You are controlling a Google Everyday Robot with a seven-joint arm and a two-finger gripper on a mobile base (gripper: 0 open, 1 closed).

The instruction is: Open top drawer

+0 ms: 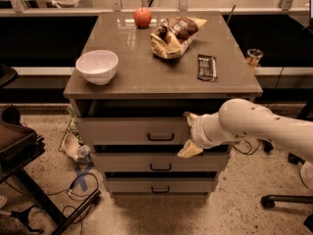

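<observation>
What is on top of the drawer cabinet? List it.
White bowl, red apple, snack bag, dark wrapped bar. Anything under the bag is covered. The gripper is lower, at the top drawer's right end.

The right end of the top drawer (127,130) is taken up by the gripper (188,133), fingers spread; its left half is left free. Approach from the left is narrowed by a dark chair (17,143) and cables (73,187).

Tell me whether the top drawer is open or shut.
Shut, though a dark gap shows between the front of the top drawer and the countertop above it. The tool is at the front's right end.
</observation>
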